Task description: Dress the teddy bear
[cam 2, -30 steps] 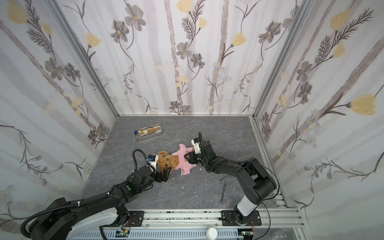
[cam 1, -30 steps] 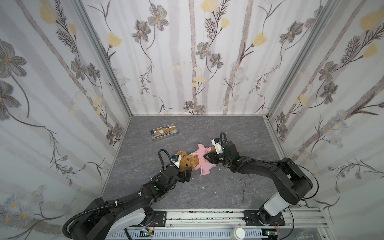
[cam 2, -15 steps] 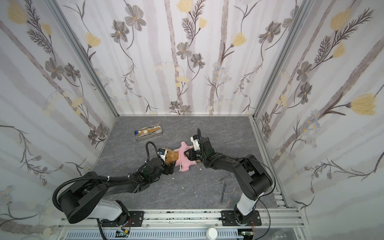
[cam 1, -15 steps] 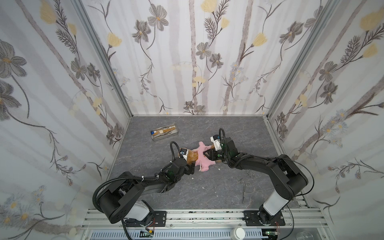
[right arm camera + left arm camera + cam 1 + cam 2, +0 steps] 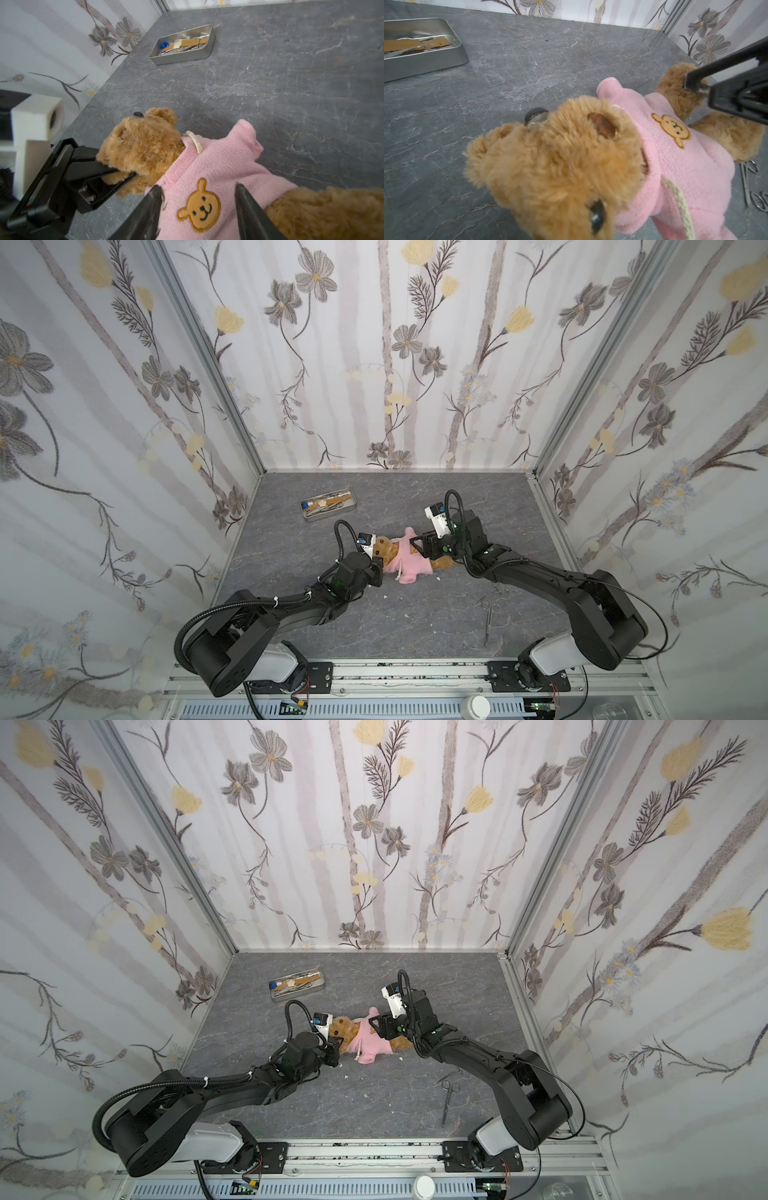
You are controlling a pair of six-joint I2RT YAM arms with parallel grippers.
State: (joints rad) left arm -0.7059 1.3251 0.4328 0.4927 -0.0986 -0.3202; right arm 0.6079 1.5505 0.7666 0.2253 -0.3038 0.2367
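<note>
The golden-brown teddy bear (image 5: 384, 548) (image 5: 345, 1028) lies on its back mid-table in both top views, wearing a pink shirt (image 5: 409, 562) (image 5: 218, 164) with an orange bear-face emblem. My left gripper (image 5: 379, 562) (image 5: 124, 173) is shut on the fur at the side of the bear's head (image 5: 143, 145). In the left wrist view the head (image 5: 560, 166) hides the jaws. My right gripper (image 5: 424, 545) (image 5: 197, 187) stands open over the shirt's chest, one finger on each side of the emblem. The bear's legs (image 5: 332, 212) stick out bare below the shirt.
A metal tin (image 5: 330, 504) (image 5: 182, 45) of small tools sits at the back left. Scissors (image 5: 490, 616) and forceps (image 5: 496, 593) lie on the table (image 5: 415, 626) to the front right of the bear. Small white scraps (image 5: 385, 596) lie near the bear.
My left gripper has closed on the bear's head. My right gripper's jaws have spread wider over the shirt. The bear has shifted slightly towards the back.
</note>
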